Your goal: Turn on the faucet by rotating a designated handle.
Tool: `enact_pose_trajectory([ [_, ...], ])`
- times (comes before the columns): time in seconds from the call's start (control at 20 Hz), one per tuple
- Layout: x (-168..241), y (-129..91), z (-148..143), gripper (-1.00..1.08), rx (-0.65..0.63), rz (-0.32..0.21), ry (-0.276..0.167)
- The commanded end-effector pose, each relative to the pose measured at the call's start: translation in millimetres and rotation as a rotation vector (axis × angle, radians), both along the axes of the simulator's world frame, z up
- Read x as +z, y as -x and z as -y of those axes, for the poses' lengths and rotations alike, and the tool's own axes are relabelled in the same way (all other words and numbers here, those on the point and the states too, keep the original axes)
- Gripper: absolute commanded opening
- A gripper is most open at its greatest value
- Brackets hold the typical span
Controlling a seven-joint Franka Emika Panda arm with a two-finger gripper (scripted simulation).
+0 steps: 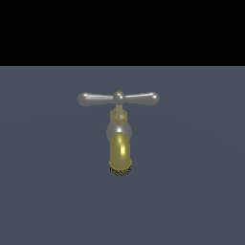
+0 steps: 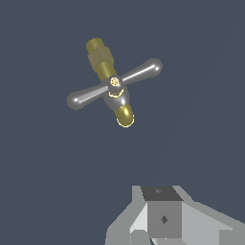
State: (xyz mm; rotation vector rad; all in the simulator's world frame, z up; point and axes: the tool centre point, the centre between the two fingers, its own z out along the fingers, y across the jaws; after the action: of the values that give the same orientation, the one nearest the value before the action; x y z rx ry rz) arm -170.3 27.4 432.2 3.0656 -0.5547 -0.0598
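The faucet stands alone on a flat slate-grey floor, near the middle of the exterior view, its brass-yellow spout curving down toward the camera. A silver-grey collar sits above the spout, then a short brass stem. Across the top lies the handle, a slim silver crossbar whose two arms reach toward the exterior view's left and right and end in rounded bulbs, with a small knob at the centre.

In the wrist view the faucet and handle appear well apart from the gripper. Only a grey-white blocky part of it shows at the picture's edge, so I cannot tell how wide the fingers stand. Nothing touches the handle.
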Motion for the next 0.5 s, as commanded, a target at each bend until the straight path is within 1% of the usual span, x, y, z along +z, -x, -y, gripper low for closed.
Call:
enact_pose_trajectory([
  [0.0,-8,-12,-3,-1.0,-0.057,0.004,0.006],
  [0.45,-38,-53,-15,-1.0,-0.256,0.017,0.024],
])
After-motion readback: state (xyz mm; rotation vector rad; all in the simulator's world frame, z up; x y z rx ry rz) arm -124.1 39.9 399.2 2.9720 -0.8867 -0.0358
